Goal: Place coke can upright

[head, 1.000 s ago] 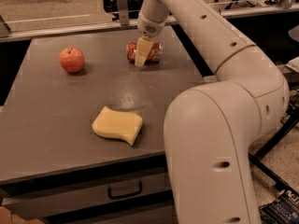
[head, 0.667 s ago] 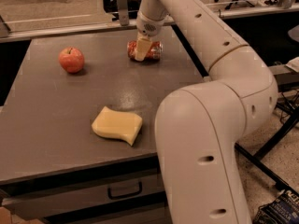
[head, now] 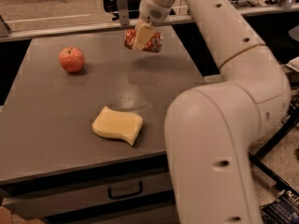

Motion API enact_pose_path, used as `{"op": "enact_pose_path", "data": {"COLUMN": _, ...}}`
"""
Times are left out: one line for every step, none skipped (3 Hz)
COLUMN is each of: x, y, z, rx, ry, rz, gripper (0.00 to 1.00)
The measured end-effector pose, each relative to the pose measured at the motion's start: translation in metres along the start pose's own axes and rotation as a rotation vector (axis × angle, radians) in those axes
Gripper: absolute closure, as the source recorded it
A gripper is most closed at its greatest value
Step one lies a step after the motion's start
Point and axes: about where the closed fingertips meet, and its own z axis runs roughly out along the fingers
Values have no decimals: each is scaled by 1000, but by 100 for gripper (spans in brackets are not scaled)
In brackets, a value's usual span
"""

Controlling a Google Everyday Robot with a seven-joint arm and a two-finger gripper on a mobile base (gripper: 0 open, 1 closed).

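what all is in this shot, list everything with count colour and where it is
coke can: 1, red with white markings, lying sideways in the tool's grip near the table's far edge
apple: 1, red, far left of the table
sponge: 1, yellow, near the table's front middle
table: 1, grey, fills the middle of the view
drawer: 1, grey with a dark handle, under the table's front edge
arm: 1, white, reaching from the right foreground to the far edge
tool: 1, cream fingers, closed on the coke can
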Motion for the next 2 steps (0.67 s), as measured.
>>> {"op": "enact_pose_path", "data": {"x": -7, "y": -1, "z": -50, "rx": 86, "ry": -127, "rz": 55, "gripper": 100}}
{"op": "enact_pose_path", "data": {"x": -9, "y": 13, "z": -81, "rx": 128, "ry": -294, "rz": 90, "gripper": 100}}
